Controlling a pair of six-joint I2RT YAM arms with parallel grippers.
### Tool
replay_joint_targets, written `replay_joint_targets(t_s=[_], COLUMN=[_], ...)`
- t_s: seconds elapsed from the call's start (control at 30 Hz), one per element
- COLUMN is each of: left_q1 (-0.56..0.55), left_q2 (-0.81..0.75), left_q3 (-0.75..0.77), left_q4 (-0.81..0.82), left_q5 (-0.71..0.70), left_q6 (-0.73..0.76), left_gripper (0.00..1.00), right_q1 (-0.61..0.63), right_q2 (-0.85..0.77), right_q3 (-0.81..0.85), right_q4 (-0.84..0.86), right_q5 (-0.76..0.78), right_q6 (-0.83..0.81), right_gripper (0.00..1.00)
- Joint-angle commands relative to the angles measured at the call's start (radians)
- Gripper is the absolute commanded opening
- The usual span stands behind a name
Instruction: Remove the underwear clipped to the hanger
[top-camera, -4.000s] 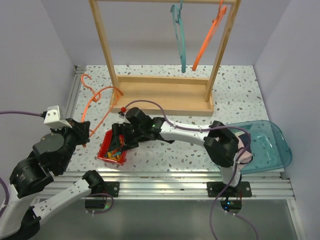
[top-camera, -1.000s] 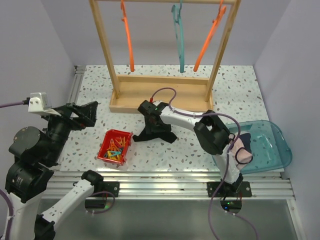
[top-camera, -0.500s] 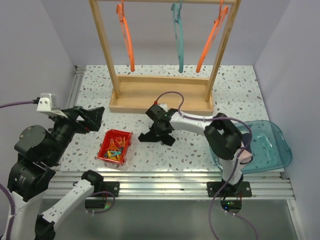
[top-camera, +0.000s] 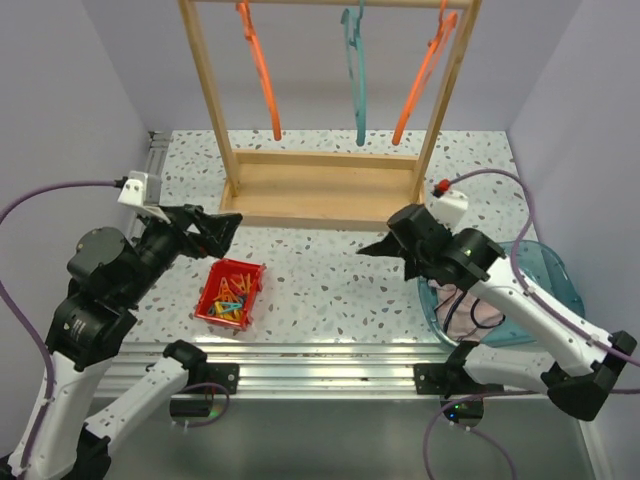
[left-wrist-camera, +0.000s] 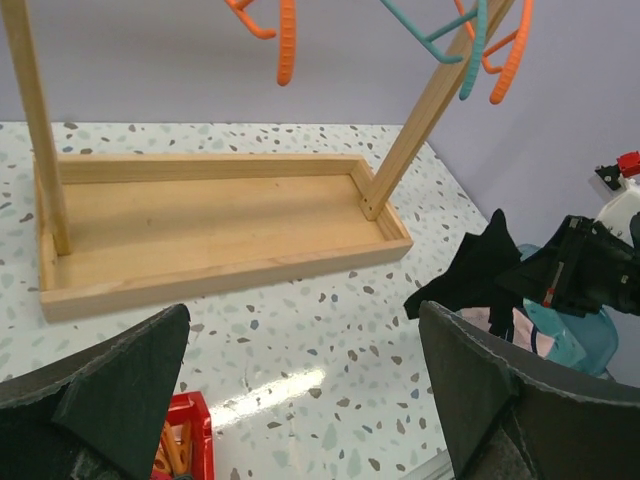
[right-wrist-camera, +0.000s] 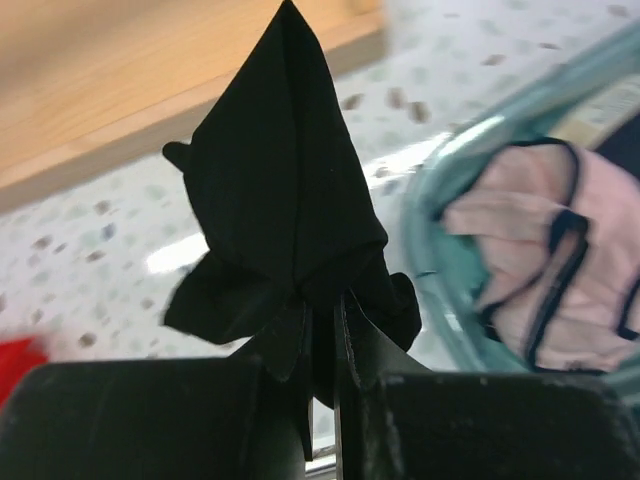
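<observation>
Speckled table (top-camera: 330, 290) on my screen: my right gripper (right-wrist-camera: 325, 310) is pressed together, pinching the black briefs (right-wrist-camera: 285, 190) above the tabletop, just beside the teal basket (right-wrist-camera: 478, 140) where the pink briefs (right-wrist-camera: 560, 270) lie. My left gripper (left-wrist-camera: 300, 385) hangs spread wide.

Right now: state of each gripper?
Left gripper: open, holding nothing.
Right gripper: shut on the black soft fabric brief.
</observation>
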Motion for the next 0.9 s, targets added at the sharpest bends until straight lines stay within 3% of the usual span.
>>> replay_joint_targets(t_s=[0.0,0.3,0.33,0.37,0.43,0.47,0.5,0.63,0.77,0.87], left_q1=[0.004,0.004,0.004,0.004,0.004,0.004,0.004,0.004,0.004,0.006], left_q2=[0.029,0.104,0.106,0.107,0.113,0.113,0.121,0.132,0.15,0.162], left_q3=[-0.03,-0.077,-0.078,-0.081,-0.078,-0.074,-0.072,-0.061,-0.049,-0.046], left_q4=[0.082,0.115,0.119,0.121,0.121,0.118,0.112,0.099,0.075,0.067], left_q5=[0.099,0.2,0.203,0.205,0.208,0.206,0.203,0.195,0.182,0.174], left_q6=[-0.01,0.002,0.002,0.004,0.008,0.011,0.014,0.021,0.022,0.025], left_gripper=[1.0,1.0,1.0,1.0,1.0,1.0,1.0,1.0,1.0,1.0], right_q1=[-0.104,-0.4,-0.419,-0.44,-0.454,-0.459,-0.46,-0.463,-0.463,-0.463], right_q2=[-0.042,-0.151,-0.156,-0.161,-0.162,-0.164,-0.167,-0.182,-0.184,-0.156], right_q3=[-0.027,-0.195,-0.203,-0.211,-0.186,-0.171,-0.154,-0.052,0.067,0.143], right_q4=[-0.365,-0.311,-0.303,-0.295,-0.264,-0.264,-0.254,-0.192,-0.07,-0.08], right_q5=[0.195,0.077,0.058,0.051,0.034,0.037,0.035,-0.012,-0.219,-0.369], right_q6=[0.24,0.15,0.139,0.116,0.064,0.052,0.033,-0.127,-0.326,-0.413], right_gripper=[0.0,0.0,0.09,0.45,0.67,0.88,0.99,0.99,0.99,0.99])
